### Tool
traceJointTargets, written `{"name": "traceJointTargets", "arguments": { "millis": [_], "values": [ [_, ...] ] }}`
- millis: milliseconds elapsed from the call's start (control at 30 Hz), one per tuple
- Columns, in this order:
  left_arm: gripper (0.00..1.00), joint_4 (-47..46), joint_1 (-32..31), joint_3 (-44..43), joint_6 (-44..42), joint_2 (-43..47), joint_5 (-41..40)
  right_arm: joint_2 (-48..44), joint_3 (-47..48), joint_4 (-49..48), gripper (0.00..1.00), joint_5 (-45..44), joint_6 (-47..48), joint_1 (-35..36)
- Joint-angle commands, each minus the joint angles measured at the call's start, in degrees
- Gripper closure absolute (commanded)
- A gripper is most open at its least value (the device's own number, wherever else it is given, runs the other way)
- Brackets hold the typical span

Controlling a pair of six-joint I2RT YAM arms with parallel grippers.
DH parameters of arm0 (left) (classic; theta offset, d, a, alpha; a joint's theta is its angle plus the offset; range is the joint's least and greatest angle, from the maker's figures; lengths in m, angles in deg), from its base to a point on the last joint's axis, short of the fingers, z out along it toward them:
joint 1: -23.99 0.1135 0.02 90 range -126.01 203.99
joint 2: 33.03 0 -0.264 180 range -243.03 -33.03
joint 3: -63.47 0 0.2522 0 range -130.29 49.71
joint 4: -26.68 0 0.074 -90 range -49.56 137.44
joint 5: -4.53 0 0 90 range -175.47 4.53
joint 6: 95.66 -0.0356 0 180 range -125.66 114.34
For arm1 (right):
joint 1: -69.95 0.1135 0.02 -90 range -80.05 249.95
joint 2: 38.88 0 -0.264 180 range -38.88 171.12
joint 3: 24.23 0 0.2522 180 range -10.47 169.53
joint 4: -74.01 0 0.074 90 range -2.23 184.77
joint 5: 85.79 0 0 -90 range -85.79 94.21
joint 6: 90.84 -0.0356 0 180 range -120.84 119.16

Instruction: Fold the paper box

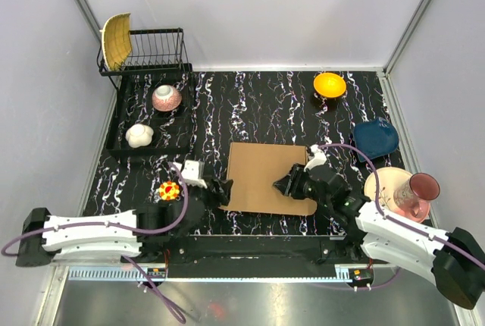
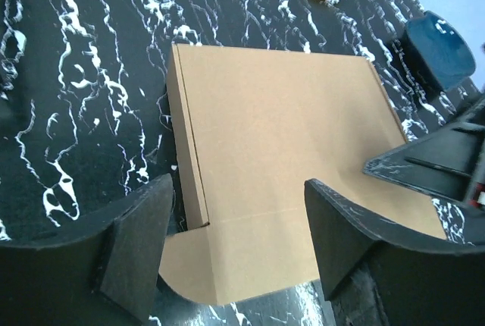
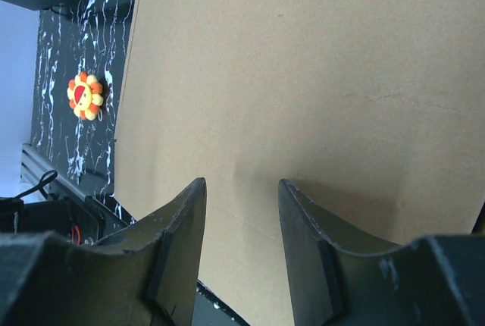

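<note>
Black white-veined tabletop (image 1: 258, 106), walled on three sides; open room across the middle. Nearest: left gripper (image 1: 221, 191) spread wide at left edge of flat brown cardboard box (image 1: 269, 170), centre-near. Right gripper (image 1: 283, 184) part-open over its right half, gripping nothing. One red-yellow flower toy (image 1: 170, 190) at left. Right: pink plate (image 1: 379, 180) bearing one maroon cup (image 1: 420, 189); dark blue dish (image 1: 377, 138). Far: orange bowl (image 1: 330, 83); black tray (image 1: 151, 149) holding pink speckled bowl (image 1: 167, 98) and white lobed piece (image 1: 139, 135); black wire rack (image 1: 159, 49) holding one yellow dish (image 1: 115, 40).
</note>
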Motion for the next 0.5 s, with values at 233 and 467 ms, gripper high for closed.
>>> {"name": "traceJointTargets", "arguments": {
  "millis": [233, 467],
  "values": [
    [0.28, -21.9, 14.9, 4.3, 1.8, -18.1, 24.4, -11.2, 2.1, 9.8, 0.44, -0.8, -2.1, 0.3],
    [0.29, -19.8, 16.8, 5.3, 6.8, -26.0, 21.4, -17.8, 10.6, 21.0, 0.33, -7.4, 1.6, 0.3]
  ]
}}
